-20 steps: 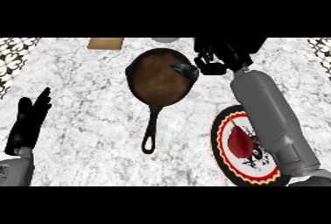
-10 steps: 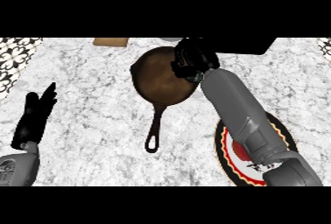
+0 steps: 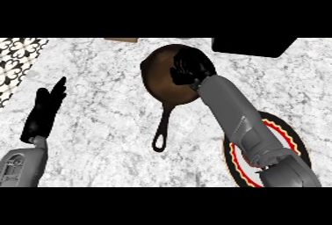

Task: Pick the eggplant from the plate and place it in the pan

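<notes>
The dark brown pan (image 3: 160, 81) lies at the counter's upper middle, its long handle (image 3: 162, 132) pointing toward me. My right hand (image 3: 188, 69) hovers over the right half of the pan's bowl with its fingers curled downward. The curled fingers hide the eggplant, and I cannot make out its shape. The plate (image 3: 290, 137), black with a red and yellow rim, sits at the lower right, mostly covered by my right forearm. At the left edge my left hand (image 3: 44, 112) rests open, fingers up.
A black block (image 3: 253, 46) stands at the back right, close to the pan. A wooden board's edge (image 3: 121, 39) shows at the back. Patterned tiles (image 3: 16, 57) border the far left. Marble counter (image 3: 97, 145) stretches between my left hand and the pan's handle.
My right hand has moved left, from beyond the pan's right rim to above the pan's bowl, still curled. My left hand has stayed in place.
</notes>
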### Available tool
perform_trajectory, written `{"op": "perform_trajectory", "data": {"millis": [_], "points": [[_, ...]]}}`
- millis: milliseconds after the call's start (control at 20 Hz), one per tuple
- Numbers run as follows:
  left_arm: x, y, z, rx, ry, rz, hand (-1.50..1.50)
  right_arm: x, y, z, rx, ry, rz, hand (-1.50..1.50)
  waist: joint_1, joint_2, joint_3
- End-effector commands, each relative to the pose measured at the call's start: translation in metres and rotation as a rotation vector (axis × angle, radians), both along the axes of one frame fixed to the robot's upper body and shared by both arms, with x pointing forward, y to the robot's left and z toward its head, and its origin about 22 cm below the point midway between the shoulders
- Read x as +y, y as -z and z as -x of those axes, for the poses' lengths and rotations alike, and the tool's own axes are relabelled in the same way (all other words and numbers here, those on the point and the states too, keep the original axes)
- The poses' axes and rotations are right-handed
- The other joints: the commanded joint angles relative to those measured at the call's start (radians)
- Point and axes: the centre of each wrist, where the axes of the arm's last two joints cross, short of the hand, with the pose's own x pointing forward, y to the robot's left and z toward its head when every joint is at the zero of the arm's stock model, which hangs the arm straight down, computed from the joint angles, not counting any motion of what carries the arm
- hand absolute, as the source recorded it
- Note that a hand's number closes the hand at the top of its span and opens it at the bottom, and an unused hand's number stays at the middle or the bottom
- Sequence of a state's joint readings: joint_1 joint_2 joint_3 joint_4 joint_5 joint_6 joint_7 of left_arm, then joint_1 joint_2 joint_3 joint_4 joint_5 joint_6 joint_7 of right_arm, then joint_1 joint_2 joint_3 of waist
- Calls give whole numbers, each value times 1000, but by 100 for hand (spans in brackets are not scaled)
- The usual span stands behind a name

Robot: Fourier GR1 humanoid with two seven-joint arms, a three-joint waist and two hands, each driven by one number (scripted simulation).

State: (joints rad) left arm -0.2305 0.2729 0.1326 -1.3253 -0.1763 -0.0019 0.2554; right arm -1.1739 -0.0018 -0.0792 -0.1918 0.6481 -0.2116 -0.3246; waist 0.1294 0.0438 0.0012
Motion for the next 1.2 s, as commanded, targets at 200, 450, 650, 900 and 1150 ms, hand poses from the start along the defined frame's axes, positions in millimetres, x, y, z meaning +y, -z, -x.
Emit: {"op": "perform_trajectory", "data": {"millis": [200,450,650,900,1150], "points": [[-17,-4,-13,-24,43,-17,0,-9,25,8,116,9,-100,-150,56,17,1],[-18,-5,-14,-19,69,-2,0,-12,33,11,100,43,-178,-150,88,15,2],[-20,-13,-23,-23,73,3,0,-10,24,7,68,34,-292,-150,76,16,2],[-17,5,-13,-2,57,-4,0,-10,20,5,5,103,-413,-150,57,8,1],[-1,6,-8,0,-8,0,0,-6,8,0,6,156,-494,-150,1,-1,0]]}}
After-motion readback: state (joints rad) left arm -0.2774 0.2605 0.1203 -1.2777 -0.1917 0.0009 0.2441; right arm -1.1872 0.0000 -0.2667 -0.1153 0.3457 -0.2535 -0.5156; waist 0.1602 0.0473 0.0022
